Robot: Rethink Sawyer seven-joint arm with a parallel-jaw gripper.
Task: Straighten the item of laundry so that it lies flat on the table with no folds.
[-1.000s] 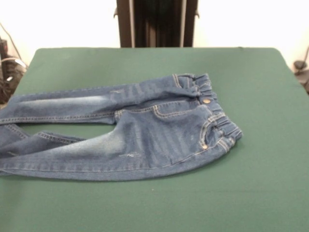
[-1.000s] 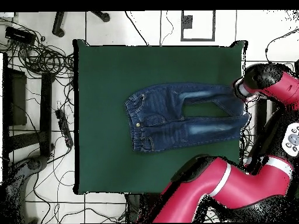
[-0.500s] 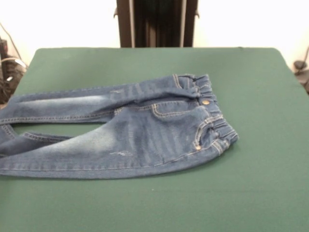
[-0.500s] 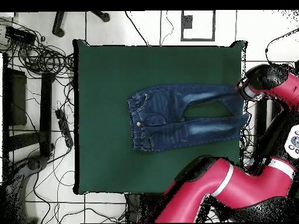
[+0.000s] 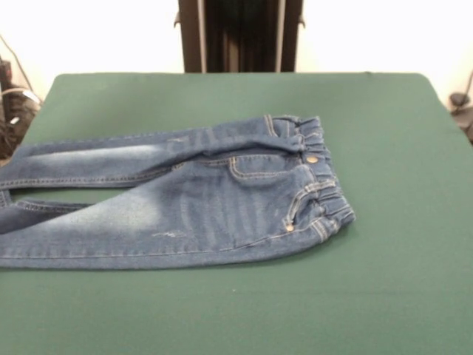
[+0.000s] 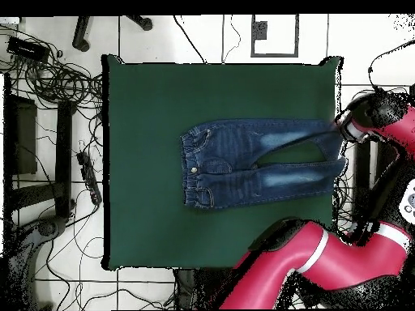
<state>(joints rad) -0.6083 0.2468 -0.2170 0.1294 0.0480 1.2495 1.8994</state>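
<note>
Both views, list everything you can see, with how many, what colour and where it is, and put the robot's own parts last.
Jeans: one pair, blue denim with faded pale patches, spread on the table, waistband toward the right in the front view, legs running off the left edge of that picture.
Brass button: one, on the waistband.
Table: one, dark green cloth top, much larger than the jeans.
Cables: a tangle, black, on the tiled floor left of the table in the overhead view.
Dark upright column: one, black, behind the table's far edge in the front view.
Robot arm: one, red and black, at the table's lower right and right edge in the overhead view, its end by the leg ends of the jeans; gripper state not visible.
</note>
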